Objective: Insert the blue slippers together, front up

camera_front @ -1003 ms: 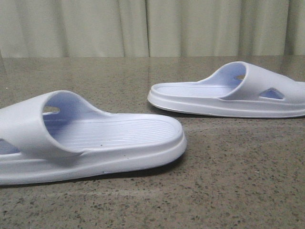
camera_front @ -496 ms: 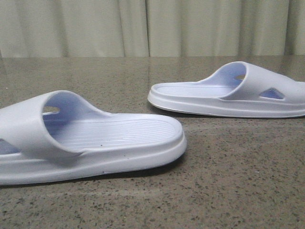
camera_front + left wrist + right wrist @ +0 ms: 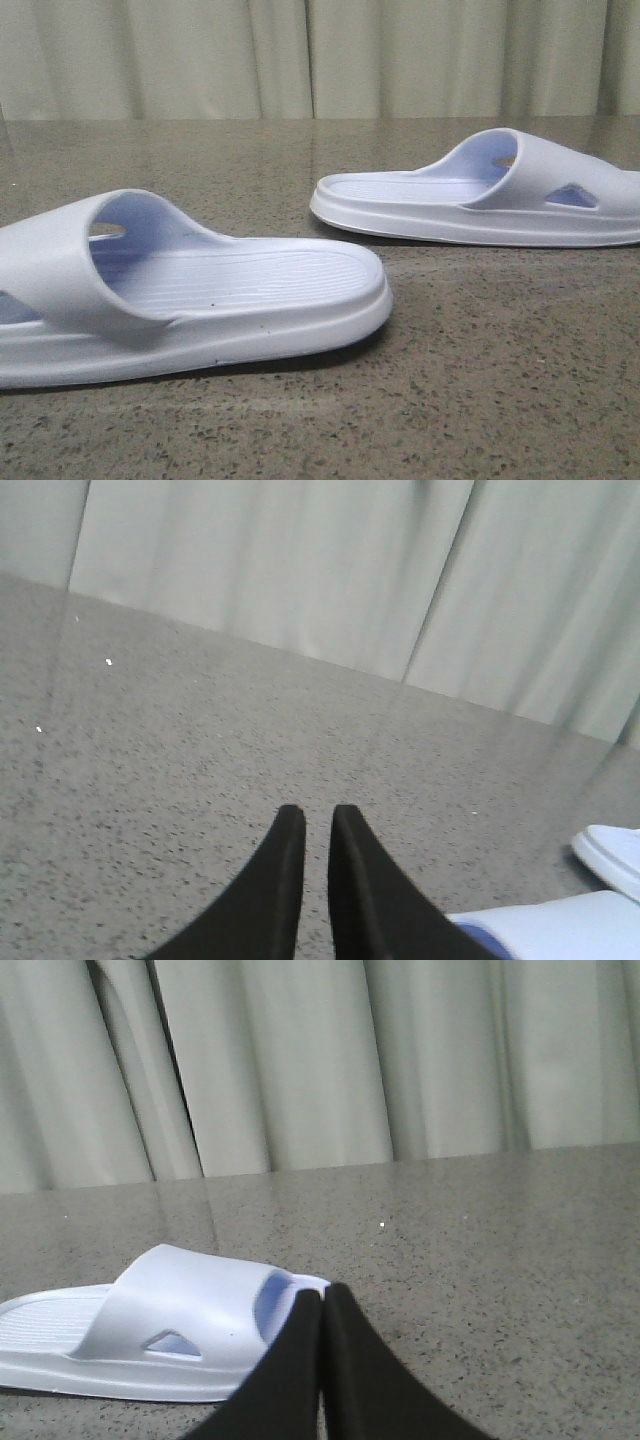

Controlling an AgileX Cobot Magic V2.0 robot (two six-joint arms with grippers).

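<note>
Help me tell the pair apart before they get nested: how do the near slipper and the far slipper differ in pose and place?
The near slipper lies at the front left of the table with its strap end to the left; the far slipper lies further back on the right with its strap end to the right. Their open flat ends point toward each other, apart, not touching. Both are pale blue, sole down, with ribbed footbeds and a triangular hole in the strap.

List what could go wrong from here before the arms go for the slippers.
1. The two slippers lie apart with heels facing each other: the near slipper opens rightward, the far slipper leftward. One probably needs turning before they nest, and may slide on the smooth table.
2. Both the left gripper and the right gripper look nearly closed; approaching a strap like that would likely just push the slipper.
</note>
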